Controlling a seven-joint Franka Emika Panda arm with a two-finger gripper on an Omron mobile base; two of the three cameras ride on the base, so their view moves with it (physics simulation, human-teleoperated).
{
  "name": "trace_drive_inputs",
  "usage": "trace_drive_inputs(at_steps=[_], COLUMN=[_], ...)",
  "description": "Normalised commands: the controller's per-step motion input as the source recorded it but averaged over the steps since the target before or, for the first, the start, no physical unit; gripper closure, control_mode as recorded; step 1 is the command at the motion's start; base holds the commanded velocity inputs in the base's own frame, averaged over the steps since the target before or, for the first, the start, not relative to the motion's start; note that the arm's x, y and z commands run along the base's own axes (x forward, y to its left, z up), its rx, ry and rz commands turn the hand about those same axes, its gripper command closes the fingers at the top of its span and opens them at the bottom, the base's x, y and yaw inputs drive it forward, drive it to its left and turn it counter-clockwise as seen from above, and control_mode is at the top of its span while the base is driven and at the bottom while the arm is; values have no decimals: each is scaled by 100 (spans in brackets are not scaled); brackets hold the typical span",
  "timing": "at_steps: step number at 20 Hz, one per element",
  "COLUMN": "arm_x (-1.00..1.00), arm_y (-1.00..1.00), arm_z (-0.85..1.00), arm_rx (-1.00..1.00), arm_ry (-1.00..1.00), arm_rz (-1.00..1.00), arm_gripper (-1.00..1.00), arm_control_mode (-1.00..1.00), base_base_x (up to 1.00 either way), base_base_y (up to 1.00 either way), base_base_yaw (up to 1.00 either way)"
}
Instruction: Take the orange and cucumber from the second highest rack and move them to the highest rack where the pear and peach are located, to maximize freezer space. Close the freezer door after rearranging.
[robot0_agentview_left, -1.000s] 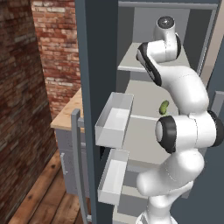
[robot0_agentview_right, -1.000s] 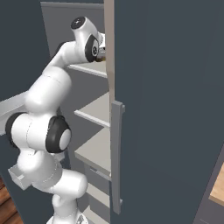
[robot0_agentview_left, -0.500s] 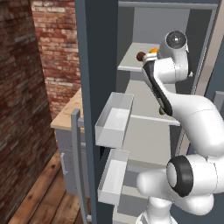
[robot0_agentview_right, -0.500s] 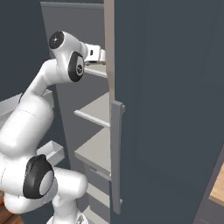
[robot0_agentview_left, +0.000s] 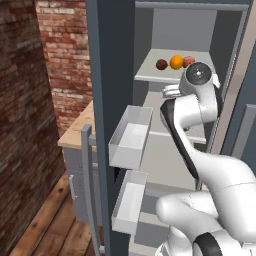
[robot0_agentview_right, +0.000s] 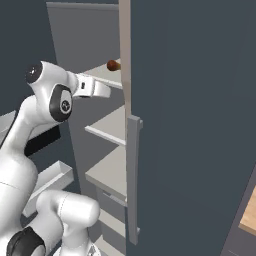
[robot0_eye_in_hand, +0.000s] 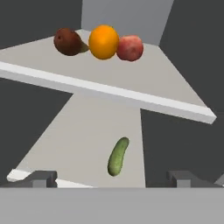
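On the highest rack (robot0_eye_in_hand: 131, 94) the orange (robot0_eye_in_hand: 103, 42) sits between the brown pear (robot0_eye_in_hand: 68, 41) and the pink peach (robot0_eye_in_hand: 130, 48); the left base view shows the same row of pear (robot0_agentview_left: 161, 64), orange (robot0_agentview_left: 176, 61) and peach (robot0_agentview_left: 188, 61). The green cucumber (robot0_eye_in_hand: 118, 156) lies on the second rack (robot0_eye_in_hand: 74, 140) below. My gripper (robot0_eye_in_hand: 111, 177) is open and empty, held in front of the racks just below the top one, well short of the cucumber. The side views show the gripper (robot0_agentview_left: 167, 91) (robot0_agentview_right: 102, 90) level with the top rack's front edge.
The freezer's left door (robot0_agentview_left: 100, 100) stands open with two white bins (robot0_agentview_left: 131, 137) (robot0_agentview_left: 129, 200) on its inside. The right door (robot0_agentview_right: 190, 125) with its vertical handle (robot0_agentview_right: 133, 175) stands close beside my arm. A wooden counter (robot0_agentview_left: 80, 130) and a brick wall (robot0_agentview_left: 30, 100) lie to the left.
The hand has drawn back out of the top rack and dropped a little, leaving the orange between the pear and the peach. The arm's elbow has swung lower.
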Motion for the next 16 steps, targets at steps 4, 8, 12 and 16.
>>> trace_drive_inputs(at_steps=[4, 8, 12, 16], arm_x=[-53, -35, -7, 0], arm_y=[7, 0, 0, -8], arm_z=[-51, -58, -55, -55], arm_rx=[0, 0, 0, 0], arm_ry=[28, 28, 7, 0], arm_rz=[-15, -17, -3, -1], arm_gripper=[-100, -100, -100, -100], arm_control_mode=[-100, -100, -100, -100], base_base_x=[0, 0, 0, 0], base_base_y=[0, 0, 0, 0], base_base_yaw=[0, 0, 0, 0])
